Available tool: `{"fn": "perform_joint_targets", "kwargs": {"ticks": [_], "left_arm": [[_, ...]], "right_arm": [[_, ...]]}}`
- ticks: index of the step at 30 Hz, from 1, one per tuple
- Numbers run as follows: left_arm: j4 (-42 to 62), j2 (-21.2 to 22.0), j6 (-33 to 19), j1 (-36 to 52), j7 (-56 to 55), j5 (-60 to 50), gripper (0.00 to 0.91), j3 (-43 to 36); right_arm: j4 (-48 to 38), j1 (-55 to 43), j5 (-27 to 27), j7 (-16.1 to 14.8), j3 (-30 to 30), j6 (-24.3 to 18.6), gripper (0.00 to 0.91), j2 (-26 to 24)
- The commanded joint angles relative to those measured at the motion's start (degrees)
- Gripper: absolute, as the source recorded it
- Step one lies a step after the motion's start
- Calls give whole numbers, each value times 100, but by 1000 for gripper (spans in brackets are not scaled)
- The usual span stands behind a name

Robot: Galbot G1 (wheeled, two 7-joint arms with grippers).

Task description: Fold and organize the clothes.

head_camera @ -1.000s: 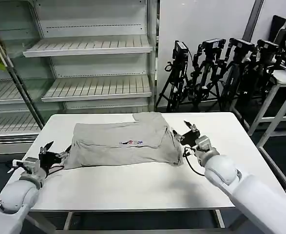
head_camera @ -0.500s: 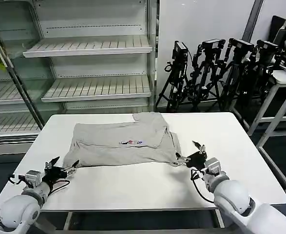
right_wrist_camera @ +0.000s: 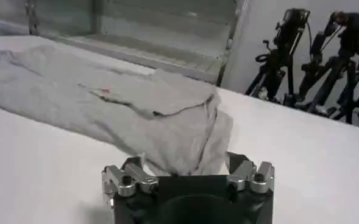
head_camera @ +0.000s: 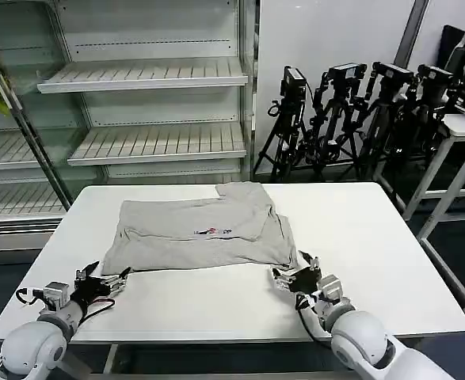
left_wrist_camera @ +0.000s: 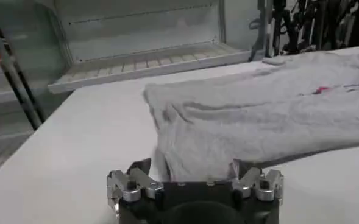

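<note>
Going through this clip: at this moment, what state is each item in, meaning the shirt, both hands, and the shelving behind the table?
Grey shirt: partly folded, lying flat on the white table, chest print facing up.
Left hand: open, low over the table at the shirt's near left corner.
Right hand: open, low at the shirt's near right corner.
Display shelves: bare.

One light grey shirt (head_camera: 200,233) lies on one white table (head_camera: 375,237). Two grippers sit at the frame's bottom: left gripper (head_camera: 104,281), right gripper (head_camera: 295,275). Shelves show upper left.
</note>
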State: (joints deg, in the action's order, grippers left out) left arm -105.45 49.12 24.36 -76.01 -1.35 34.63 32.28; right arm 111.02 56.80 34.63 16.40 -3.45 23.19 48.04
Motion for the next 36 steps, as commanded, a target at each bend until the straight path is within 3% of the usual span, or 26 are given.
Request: {"fn": "perform_joint_targets", "kwargs": {"ticks": [1, 3, 7, 9, 16, 28, 36], "left_arm": [[-45, 44, -4, -78, 27, -32, 494, -5], [-62, 70, -18, -82, 38, -52, 252, -18], [-72, 108, -54, -91, 61, -106, 101, -31], [-71, 113, -64, -103, 76, -127, 71, -31], [-52, 144, -94, -122, 93, -177, 60, -30], [-60, 132, -159, -171, 152, -279, 50, -43], [-361, -60, -158, -623, 153, -235, 50, 152]], "right_arm": [[-72, 98, -23, -28, -50, -7, 453, 142], [-68, 117, -26, -36, -44, -11, 302, 142], [-56, 188, -65, -58, -13, -36, 141, 138], [-50, 220, -75, -67, 5, -58, 111, 130], [-63, 261, -103, -76, 63, -103, 20, 122], [30, 340, -105, -94, 160, -115, 0, 23], [566, 691, 212, -30, 443, -91, 0, -620]]}}
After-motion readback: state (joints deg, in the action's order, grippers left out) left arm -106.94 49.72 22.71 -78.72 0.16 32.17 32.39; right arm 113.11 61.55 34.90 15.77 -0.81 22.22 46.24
